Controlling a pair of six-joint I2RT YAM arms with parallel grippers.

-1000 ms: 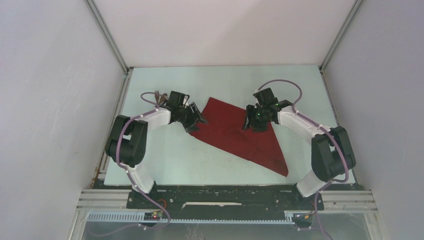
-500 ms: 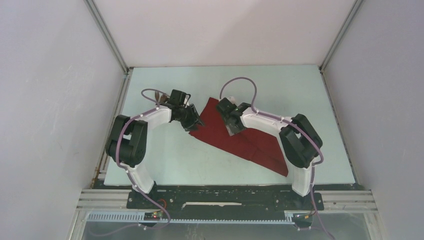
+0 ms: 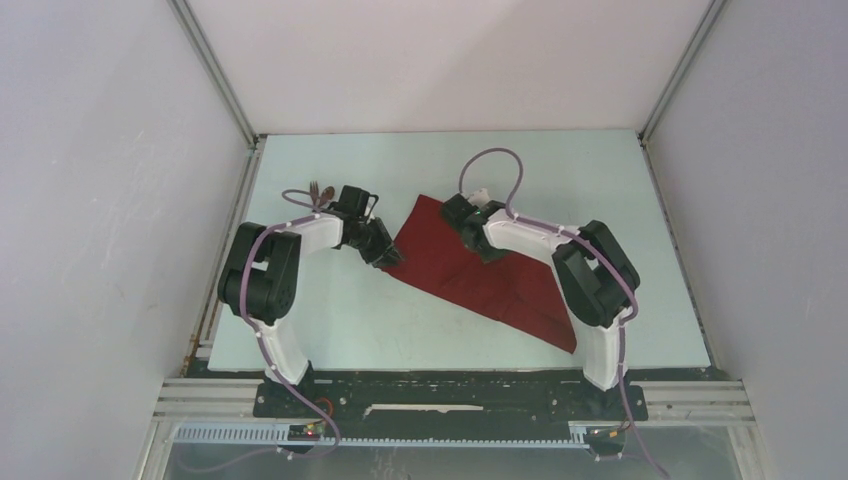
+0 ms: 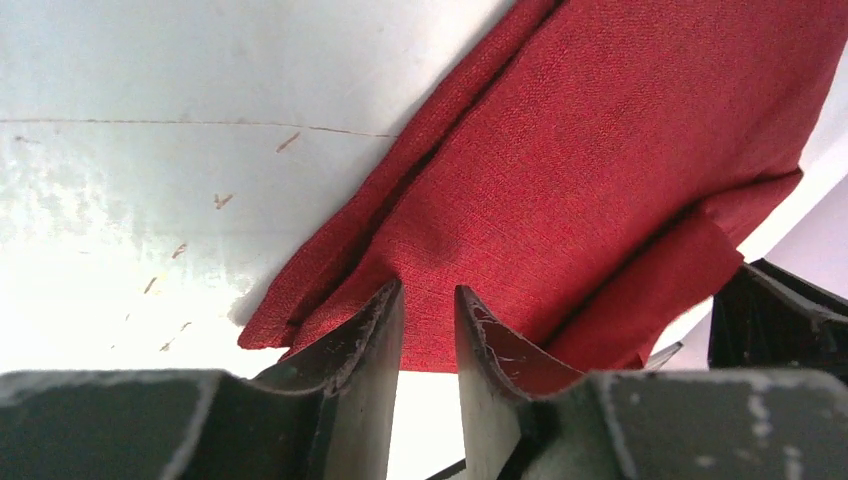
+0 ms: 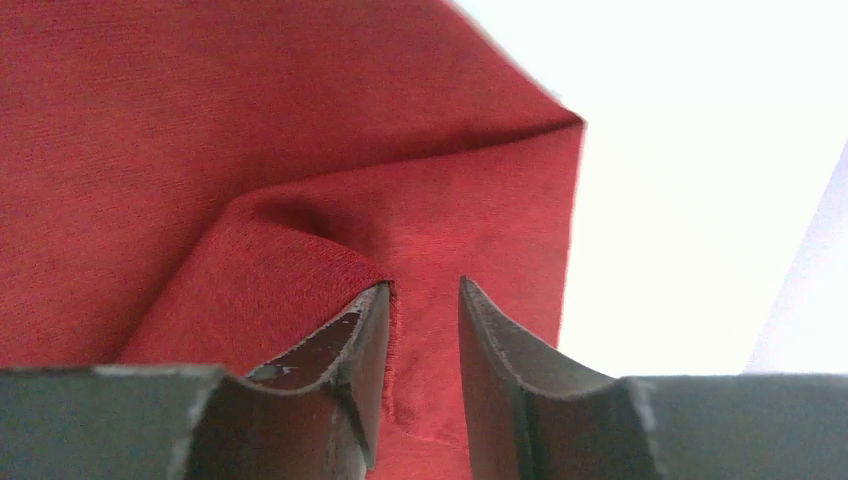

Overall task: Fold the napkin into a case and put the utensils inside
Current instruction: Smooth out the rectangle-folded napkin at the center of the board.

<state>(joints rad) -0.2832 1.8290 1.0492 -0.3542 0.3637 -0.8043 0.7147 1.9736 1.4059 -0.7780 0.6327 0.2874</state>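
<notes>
The napkin (image 3: 480, 275) lay on the tabletop (image 3: 340, 310), its long axis slanting from far-left to near-right. The left tool worked its far-left end, at the napkin's left corner; the right tool (image 3: 458, 212) was over its middle. Each tool's jaws stood narrowly apart with cloth showing in the gap. Whether either truly pinched, I could not tell. The utensils (image 3: 316, 188) lay left of the napkin, well apart from it. Folding that end over looked unobstructed, with bare tabletop on the napkin's near side.
</notes>
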